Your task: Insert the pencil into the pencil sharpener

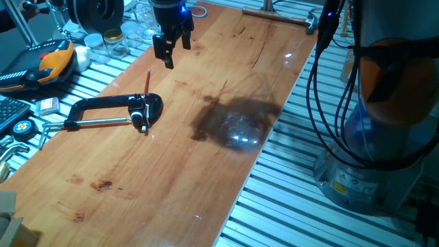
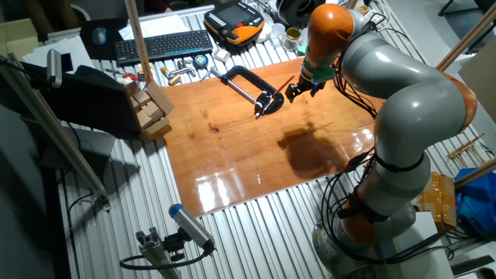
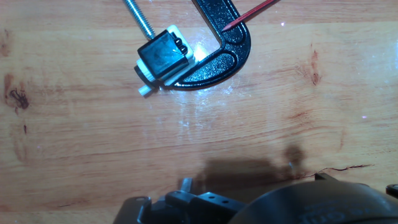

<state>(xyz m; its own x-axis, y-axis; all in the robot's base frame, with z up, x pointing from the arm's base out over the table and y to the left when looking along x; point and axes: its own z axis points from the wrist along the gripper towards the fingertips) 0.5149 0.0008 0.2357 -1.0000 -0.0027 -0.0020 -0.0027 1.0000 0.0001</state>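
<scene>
The red pencil [image 1: 147, 83] lies on the wooden board [image 1: 206, 165], with its near end at the curved end of the black clamp [image 1: 103, 104]. The pencil sharpener [image 1: 139, 116] is a small black block held in the clamp's mouth against the screw bar. From the hand view, the pencil sharpener [image 3: 163, 56] sits at the top left and the pencil [image 3: 249, 14] pokes in from the top edge. My gripper [image 1: 177, 53] hangs above the board, beyond the pencil, open and holding nothing. In the other fixed view the gripper [image 2: 298, 91] is just right of the clamp [image 2: 246, 81].
Glass jars [image 1: 110, 42], an orange-black handset [image 1: 48, 62] and a tape measure [image 1: 22, 127] crowd the slatted table left of the board. A hammer [image 1: 281, 16] lies at the board's far end. Cardboard blocks [image 2: 151, 108] stand off one corner.
</scene>
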